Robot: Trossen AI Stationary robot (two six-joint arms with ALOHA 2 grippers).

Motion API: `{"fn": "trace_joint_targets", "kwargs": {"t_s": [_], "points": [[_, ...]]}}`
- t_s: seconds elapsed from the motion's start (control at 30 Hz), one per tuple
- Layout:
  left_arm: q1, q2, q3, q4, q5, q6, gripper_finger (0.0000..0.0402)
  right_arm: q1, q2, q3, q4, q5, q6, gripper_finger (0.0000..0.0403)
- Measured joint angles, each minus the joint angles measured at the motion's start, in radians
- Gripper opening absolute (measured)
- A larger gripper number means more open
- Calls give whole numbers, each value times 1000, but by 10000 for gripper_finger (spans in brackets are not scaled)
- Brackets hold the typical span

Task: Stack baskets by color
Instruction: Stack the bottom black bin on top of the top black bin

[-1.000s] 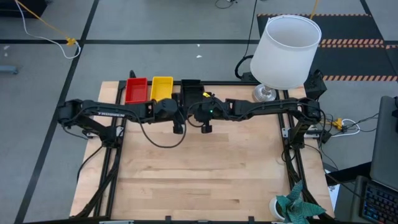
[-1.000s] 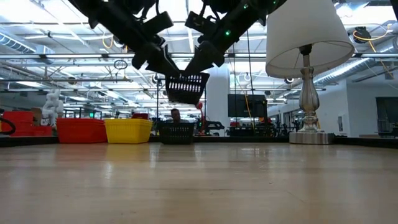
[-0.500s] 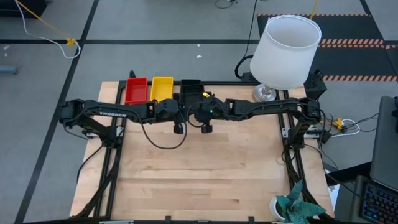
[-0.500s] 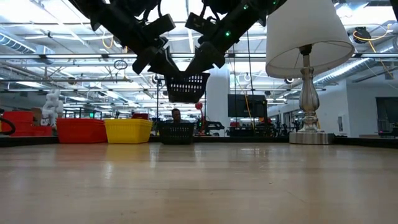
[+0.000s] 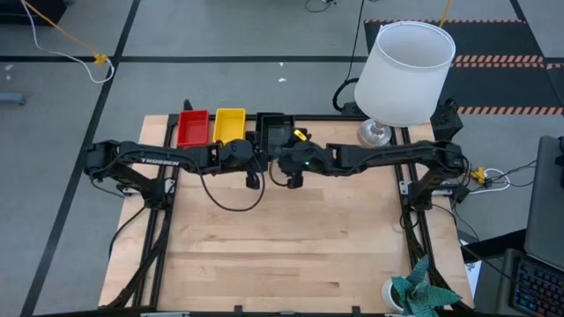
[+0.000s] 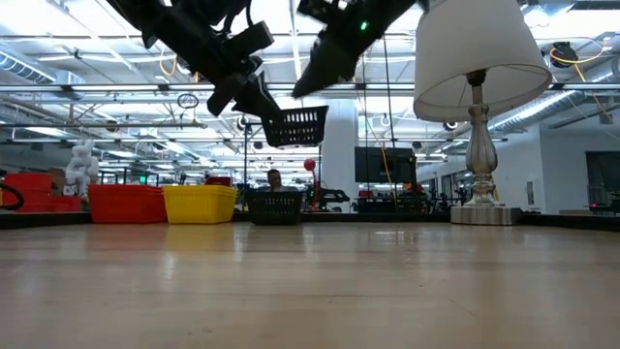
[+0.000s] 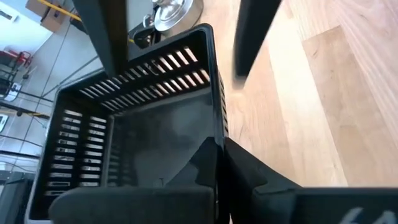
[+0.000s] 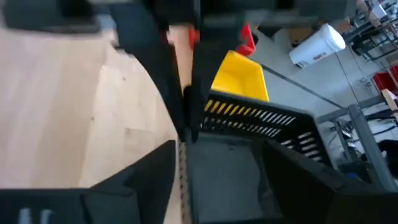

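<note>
A black basket (image 6: 295, 126) hangs in the air above a second black basket (image 6: 276, 206), which stands on its bottom at the table's far edge. My left gripper (image 7: 217, 163) is shut on the hanging basket's wall. My right gripper (image 6: 316, 81) stands open just above and to the right of that basket, touching nothing. In the right wrist view its fingers are spread wide either side of the basket's rim (image 8: 249, 115). A yellow basket (image 5: 229, 125) and a red basket (image 5: 192, 128) stand left of the black one. My left gripper pinches one side wall of the black basket at its rim (image 7: 217, 127), with one finger inside the basket and one outside. The fingers slant down from the table's left. The basket hangs clear of everything, open side up and tilted, its held side lower.
A large white lamp (image 5: 405, 70) stands at the table's far right corner, close to my right arm. A green plant (image 5: 421, 295) sits at the near right corner. The wooden table top (image 5: 282, 238) lies bare in front of both arms.
My left gripper has shut on the black basket's wall. My right gripper has opened, let go of the basket's other side and moved up and toward the table's right. The basket stays in the air and now tilts with its free side higher.
</note>
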Motion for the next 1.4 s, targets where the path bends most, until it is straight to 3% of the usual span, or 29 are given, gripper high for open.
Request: {"fn": "trace_joint_targets", "kwargs": {"t_s": [0.17,0.43,0.7,0.87,1.17,1.4], "points": [[20,0,0,0,0,8,20,36,-100,0,-95,-5,41,256],[83,-29,0,-30,30,63,10,82,-296,-66,-285,-5,134,251],[178,-86,1,-27,93,132,27,116,-533,-286,-181,-5,136,247],[247,-91,1,-27,109,163,15,118,-652,-386,-103,-6,131,247],[359,-91,1,-26,325,158,21,118,-731,-431,-74,-6,174,247],[375,-55,0,-14,365,160,16,118,-731,-431,-72,-6,184,247]]}}
